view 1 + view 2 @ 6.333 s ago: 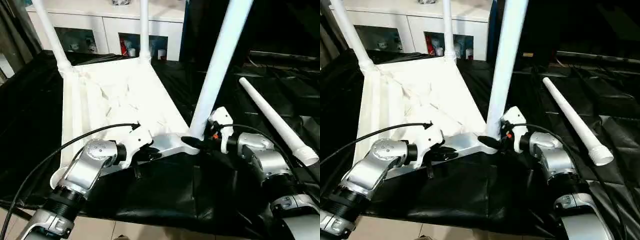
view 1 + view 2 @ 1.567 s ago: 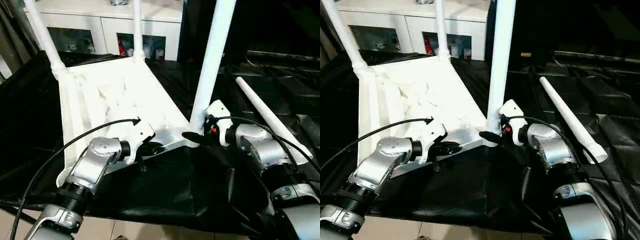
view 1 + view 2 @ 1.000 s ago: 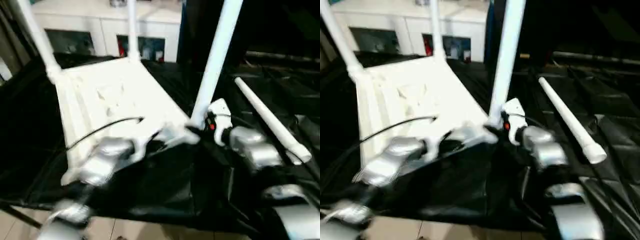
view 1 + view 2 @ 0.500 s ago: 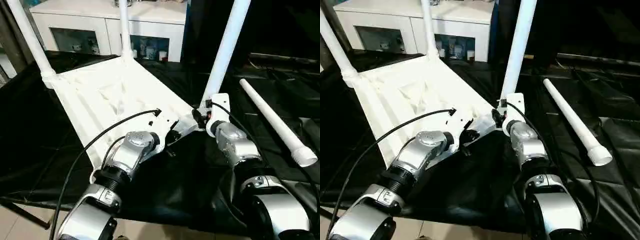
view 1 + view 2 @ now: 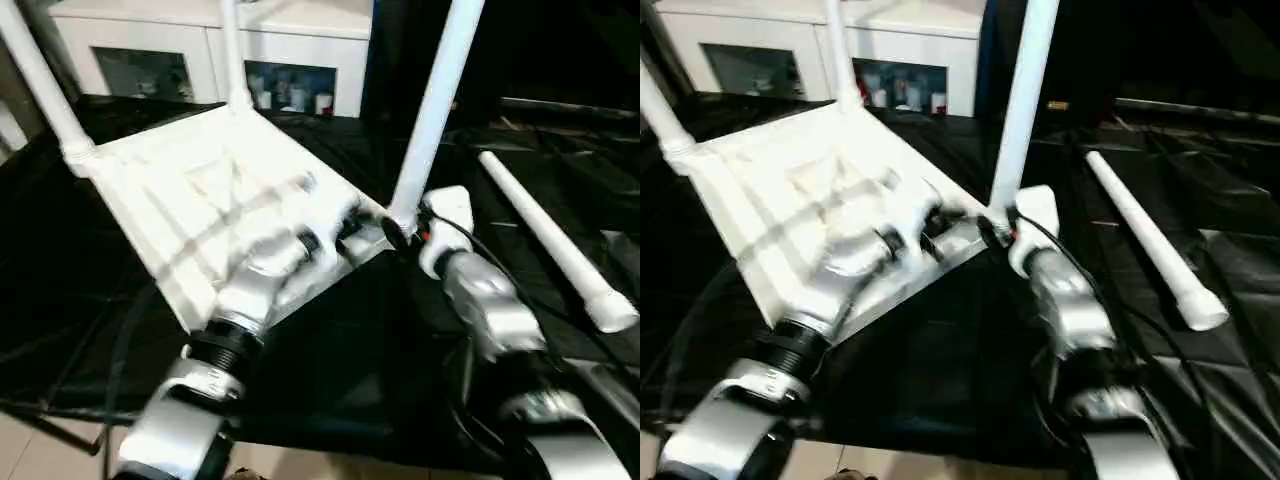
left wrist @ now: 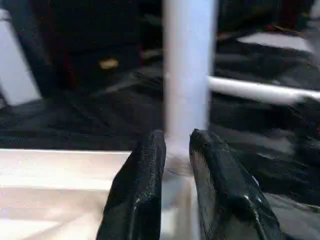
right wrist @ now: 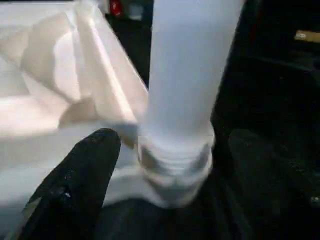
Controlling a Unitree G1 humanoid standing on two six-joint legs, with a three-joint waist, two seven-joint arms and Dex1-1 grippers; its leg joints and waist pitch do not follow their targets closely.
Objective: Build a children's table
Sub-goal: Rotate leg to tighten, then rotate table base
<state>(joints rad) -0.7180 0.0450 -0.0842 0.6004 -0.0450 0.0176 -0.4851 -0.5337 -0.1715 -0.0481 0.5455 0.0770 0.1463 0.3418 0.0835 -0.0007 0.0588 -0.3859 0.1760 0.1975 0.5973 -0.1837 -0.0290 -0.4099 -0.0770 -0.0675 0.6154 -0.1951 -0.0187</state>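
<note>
Your left gripper [image 6: 176,150] is reaching forward with its black fingers a narrow gap apart, while your right gripper [image 7: 165,165] is spreading its fingers wide, nothing pinched between them.

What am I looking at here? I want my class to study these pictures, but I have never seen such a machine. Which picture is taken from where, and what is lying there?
This is a humanoid robot with two silver arms, each ending in a claw of two black fingers. Two pictures come from cameras in its head, looking down over its arms. The other two come from a camera on each wrist, looking along that claw.

On a black sheet lies a white tabletop, upside down, ribs up. Three white legs stand in its corner sockets; a fourth leg lies loose on the sheet on the robot's right.

The right claw stands open around the base of the nearest leg, not pinching it. The left claw is by the same corner, holding nothing. Behind stands a white cabinet.
</note>
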